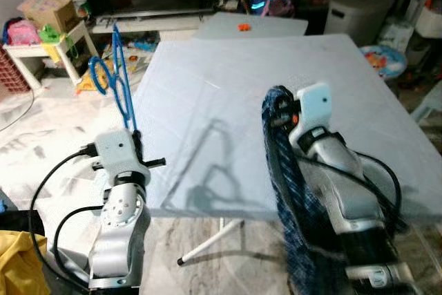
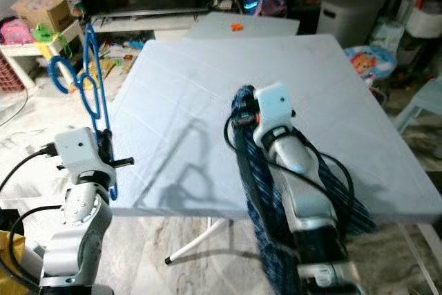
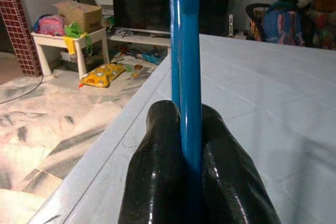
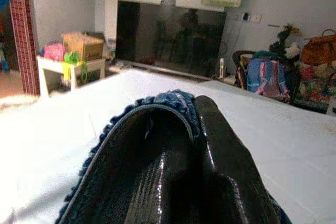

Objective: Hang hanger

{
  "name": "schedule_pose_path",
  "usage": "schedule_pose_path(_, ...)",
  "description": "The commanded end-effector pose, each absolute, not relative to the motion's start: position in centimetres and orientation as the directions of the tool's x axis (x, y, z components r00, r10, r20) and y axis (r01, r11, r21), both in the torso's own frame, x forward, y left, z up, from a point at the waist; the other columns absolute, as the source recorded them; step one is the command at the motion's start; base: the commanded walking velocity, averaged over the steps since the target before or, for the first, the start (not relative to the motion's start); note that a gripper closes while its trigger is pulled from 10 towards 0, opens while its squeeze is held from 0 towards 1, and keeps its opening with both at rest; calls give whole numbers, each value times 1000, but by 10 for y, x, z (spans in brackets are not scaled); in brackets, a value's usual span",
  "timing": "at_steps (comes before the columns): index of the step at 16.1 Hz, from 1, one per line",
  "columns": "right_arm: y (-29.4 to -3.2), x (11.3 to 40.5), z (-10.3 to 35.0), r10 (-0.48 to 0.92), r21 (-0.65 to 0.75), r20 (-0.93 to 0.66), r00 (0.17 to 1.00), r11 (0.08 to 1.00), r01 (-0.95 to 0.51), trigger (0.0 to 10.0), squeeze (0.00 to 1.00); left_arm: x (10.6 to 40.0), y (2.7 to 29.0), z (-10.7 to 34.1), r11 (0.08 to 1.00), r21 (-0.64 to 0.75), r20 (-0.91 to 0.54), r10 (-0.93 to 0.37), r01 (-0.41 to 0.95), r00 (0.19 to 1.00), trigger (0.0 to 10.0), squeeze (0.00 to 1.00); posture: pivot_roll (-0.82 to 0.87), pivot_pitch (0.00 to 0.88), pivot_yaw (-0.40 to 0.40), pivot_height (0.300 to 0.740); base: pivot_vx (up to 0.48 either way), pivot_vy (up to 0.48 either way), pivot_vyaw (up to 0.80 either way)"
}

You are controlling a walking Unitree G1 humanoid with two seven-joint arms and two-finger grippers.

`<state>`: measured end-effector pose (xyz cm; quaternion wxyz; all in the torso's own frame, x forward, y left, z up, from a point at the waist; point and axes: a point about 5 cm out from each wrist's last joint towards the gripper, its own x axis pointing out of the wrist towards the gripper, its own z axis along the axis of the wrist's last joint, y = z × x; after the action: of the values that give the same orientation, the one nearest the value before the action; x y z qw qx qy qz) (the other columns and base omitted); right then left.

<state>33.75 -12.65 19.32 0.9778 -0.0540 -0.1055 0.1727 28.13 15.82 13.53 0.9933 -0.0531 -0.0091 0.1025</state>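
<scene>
Nearest the camera, the right gripper [image 4: 184, 145] is clamped on a dark blue knitted cloth [image 2: 259, 191]; the cloth lies between its black fingers [image 4: 220, 150] and drapes down along the silver right arm, past the near edge of the pale grey worktop [image 1: 228, 94]. To the robot's left, the left gripper [image 3: 191, 145] is closed tight around the lower stem of a bright blue plastic hanger [image 1: 119, 77], which stands nearly upright above the wrist, just beside the worktop's left edge, with its looped parts raised over the marbled floor [image 1: 41, 136]. Farther off, a small orange object [image 1: 244, 27] sits on a second grey surface behind the worktop. Beyond it stand a large black television screen [image 4: 168, 38], a small white side table [image 3: 68, 45] bearing a cardboard box [image 3: 79, 14], and a blue-and-pink backpack [image 4: 268, 80].
</scene>
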Motion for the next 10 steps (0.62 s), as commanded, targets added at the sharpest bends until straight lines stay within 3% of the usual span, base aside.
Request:
schedule_pose_path(1,-125,345,202,346,-146,201,917,936,-321,10000,0,282,157,139,975,-106,18,198,-196,980,10000,0,-114,19,55,740,0,0,0)
schedule_pose_path(5,-89,384,242,489,-100,193,851,872,-478,10000,0,285,151,139,977,-121,20,178,-175,984,10000,0,-111,5,42,740,0,0,0)
schedule_pose_path(8,-70,410,299,499,-75,231,835,865,-496,10000,0,285,150,140,973,-139,29,191,-185,981,10000,0,-88,0,15,740,0,0,0)
schedule_pose_path(10,-75,414,362,412,-69,359,837,906,-417,10000,0,284,152,142,968,-149,40,208,-200,977,10000,0,-64,0,-4,740,0,0,0)
